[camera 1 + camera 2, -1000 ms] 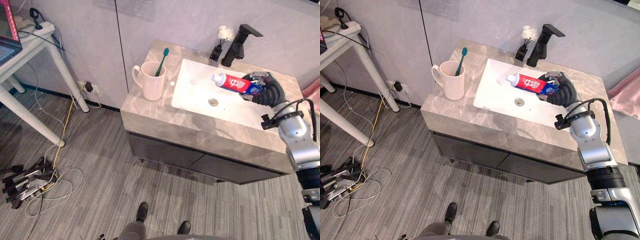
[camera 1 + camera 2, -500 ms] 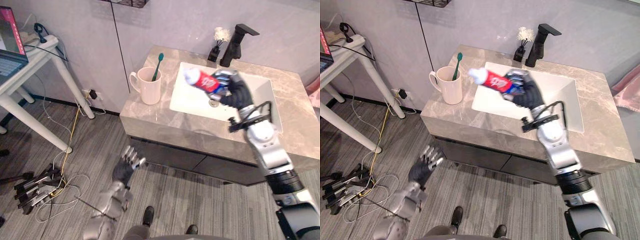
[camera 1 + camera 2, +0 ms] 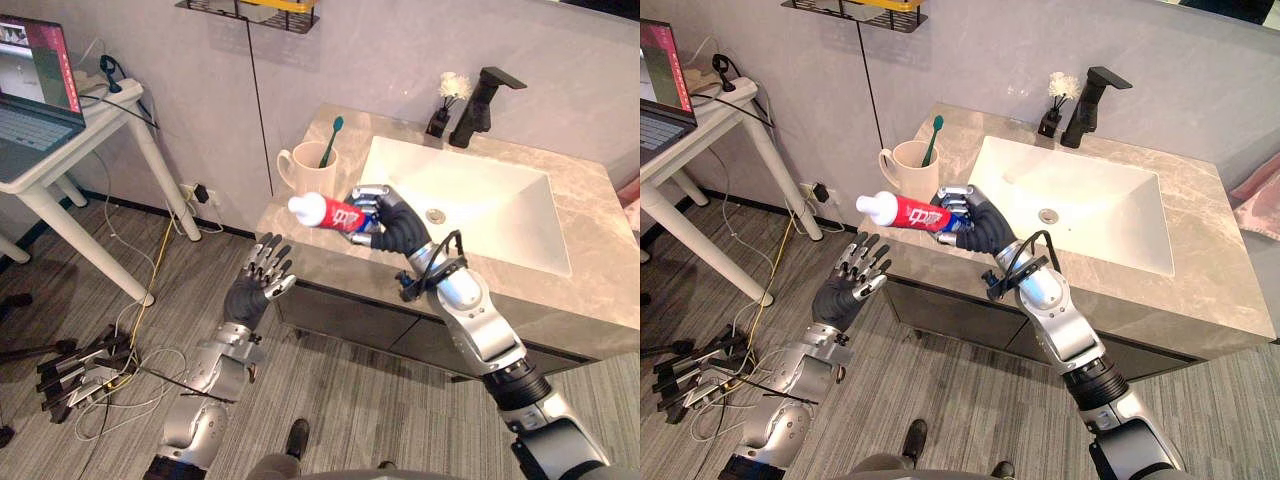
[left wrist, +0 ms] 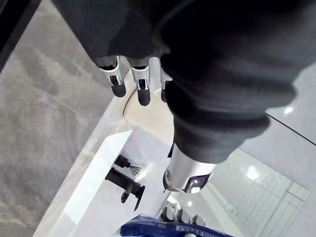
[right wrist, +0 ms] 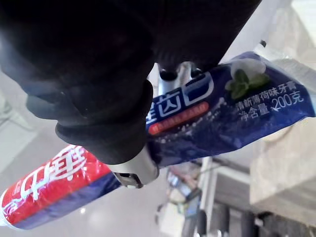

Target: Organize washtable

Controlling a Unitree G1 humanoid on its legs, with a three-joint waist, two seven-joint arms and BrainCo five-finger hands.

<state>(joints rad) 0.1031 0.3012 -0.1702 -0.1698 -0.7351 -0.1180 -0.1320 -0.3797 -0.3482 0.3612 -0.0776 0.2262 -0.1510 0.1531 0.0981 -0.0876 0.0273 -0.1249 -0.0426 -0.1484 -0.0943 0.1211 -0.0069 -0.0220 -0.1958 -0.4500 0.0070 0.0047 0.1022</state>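
As the right hand [image 3: 395,222] held the toothpaste tube [image 3: 330,213] out past the front edge of the bench [image 3: 560,270], the left eye view showed its fingers curled round the blue tail end. The white cap pointed toward the left hand [image 3: 255,290], which was raised in front of the bench with its fingers spread and nothing in it. The mug [image 3: 308,168] with the toothbrush [image 3: 328,140] stood on the bench just behind the tube, beside the sink [image 3: 480,190].

From the right eye view the tube lay close to level, with the cap and the left hand near but apart. I took it for a handover, or a run-up to the mug. Either way the free red stretch looked like the part to grasp, and the right hand ought not to let go until the other had closed.

The left wrist view showed straight fingers [image 4: 117,86] with the tube's blue end beyond them, so the palm seemed to need turning toward the tube first.

In the right wrist view the hand's dark cover crossed the tube's middle. It looked like a soft tube, best not squeezed hard.
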